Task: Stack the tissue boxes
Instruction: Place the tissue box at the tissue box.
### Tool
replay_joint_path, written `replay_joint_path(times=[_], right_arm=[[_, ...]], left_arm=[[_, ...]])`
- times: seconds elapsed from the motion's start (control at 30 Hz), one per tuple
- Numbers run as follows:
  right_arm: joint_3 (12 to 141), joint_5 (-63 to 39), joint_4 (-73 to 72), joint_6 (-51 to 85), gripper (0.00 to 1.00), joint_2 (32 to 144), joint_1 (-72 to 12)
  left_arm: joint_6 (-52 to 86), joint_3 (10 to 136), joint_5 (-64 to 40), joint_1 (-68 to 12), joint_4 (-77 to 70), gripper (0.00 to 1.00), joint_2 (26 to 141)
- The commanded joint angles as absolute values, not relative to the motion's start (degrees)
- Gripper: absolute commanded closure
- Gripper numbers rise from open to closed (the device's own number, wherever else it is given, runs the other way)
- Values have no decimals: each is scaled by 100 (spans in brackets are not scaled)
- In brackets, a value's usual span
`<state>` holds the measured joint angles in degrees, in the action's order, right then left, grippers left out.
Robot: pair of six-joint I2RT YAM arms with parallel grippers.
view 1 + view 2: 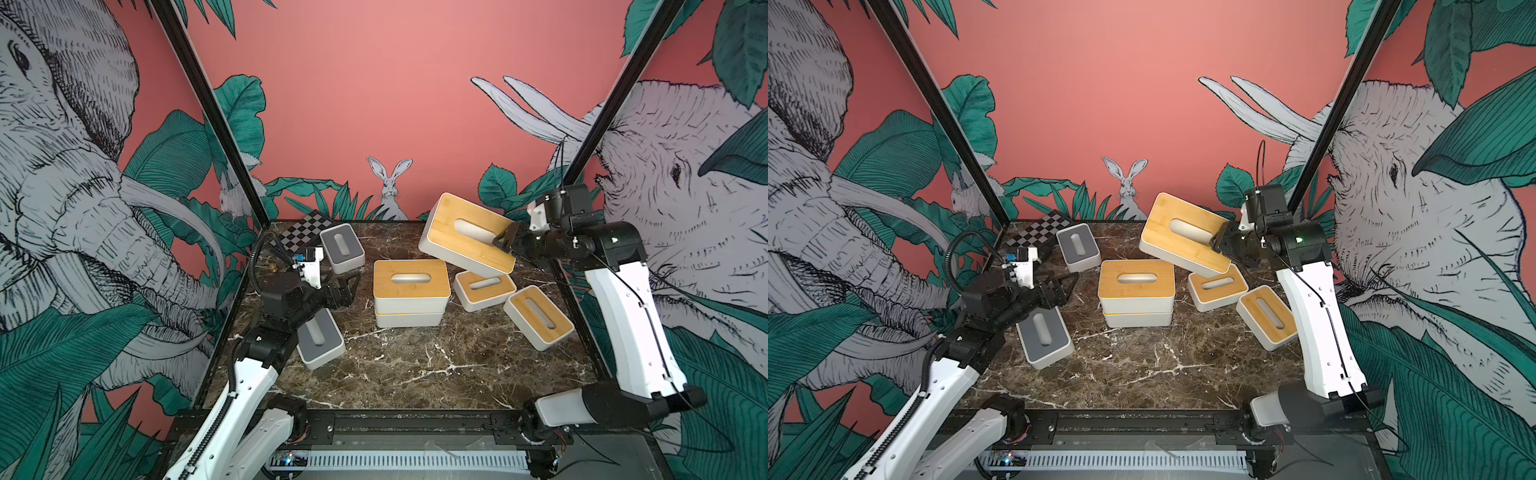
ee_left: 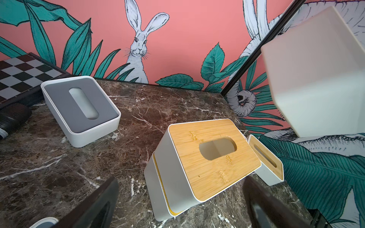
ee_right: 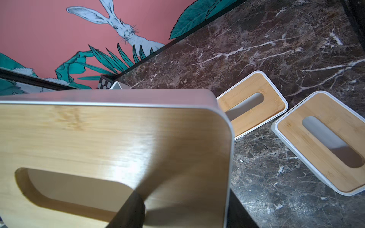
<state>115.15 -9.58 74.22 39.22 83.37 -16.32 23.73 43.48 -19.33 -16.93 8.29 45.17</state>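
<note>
Marble tabletop (image 1: 415,374) | right gripper (image 1: 505,241) is clamping a tilted bamboo-lid box (image 1: 444,235), hanging above and just right of the two-box stack (image 1: 409,303), long axes askew | left gripper (image 1: 345,291) is idling beside the stack, jaws apart

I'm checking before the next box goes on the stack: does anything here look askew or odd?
Yes. The bamboo-lidded box in the right gripper hangs in the air steeply tilted, gripped only near one end, at its slot. Nothing looks spilled or damaged.
</note>
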Motion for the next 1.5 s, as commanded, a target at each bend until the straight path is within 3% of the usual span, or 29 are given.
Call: replay_joint_path(times=[0.0,0.27,0.57,0.93,1.47], right_arm=[[12141,-861,7810,3669,81,8574,-1990],[13128,-679,8311,3589,81,9581,-2845],[14420,-805,8770,3561,82,10789,-3141],[15116,-636,9442,3595,80,11442,-3245],[14486,-673,9170,3742,81,11401,-3278]], left_arm=[[2534,4645,-2172,-1705,650,0,4574],[2658,4729,-2273,-1698,580,0,4574],[2702,4432,-2189,-1697,573,1,4307],[2571,4196,-2009,-1699,772,0,4003],[2502,4065,-1968,-1701,770,0,3943]])
